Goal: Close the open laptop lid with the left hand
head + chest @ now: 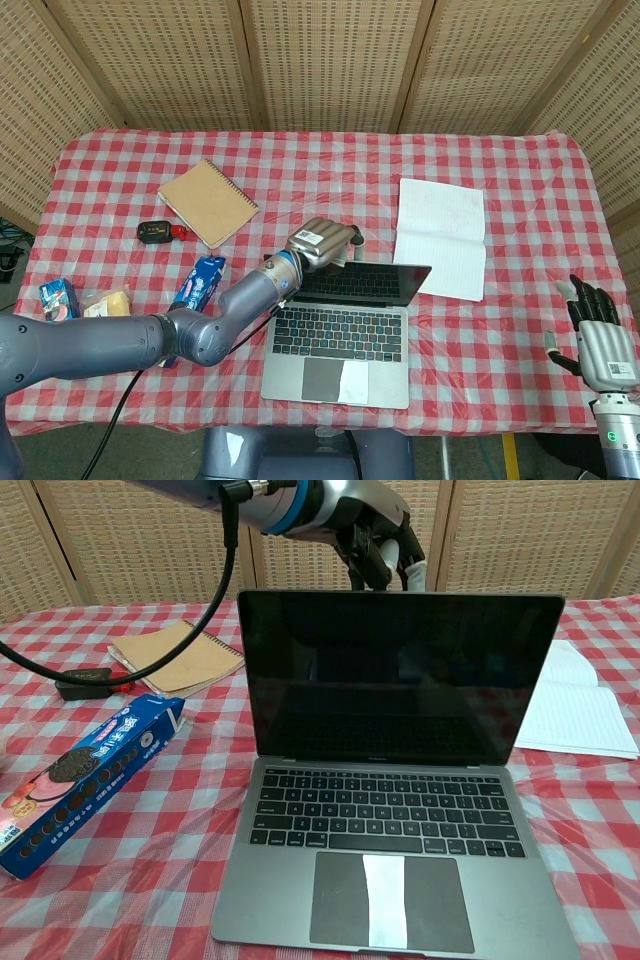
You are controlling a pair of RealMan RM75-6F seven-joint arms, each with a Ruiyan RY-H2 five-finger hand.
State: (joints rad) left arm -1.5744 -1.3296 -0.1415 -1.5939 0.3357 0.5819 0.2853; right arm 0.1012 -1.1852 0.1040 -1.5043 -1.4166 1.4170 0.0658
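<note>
A grey laptop point(338, 345) point(390, 880) sits open near the table's front edge, its dark lid point(362, 282) point(400, 675) tipped forward over the keyboard. My left hand point(320, 244) point(375, 540) presses on the back of the lid's top edge, fingers curled down behind it. My right hand point(598, 342) hangs off the table's right front corner, fingers spread, holding nothing; it does not show in the chest view.
A white open notebook point(441, 236) point(578, 705) lies right of the laptop. A tan spiral notepad point(207, 201) point(178, 658), a black and red device point(156, 232), a blue biscuit box point(198, 280) point(85, 780) and snack packets point(60, 296) lie to the left.
</note>
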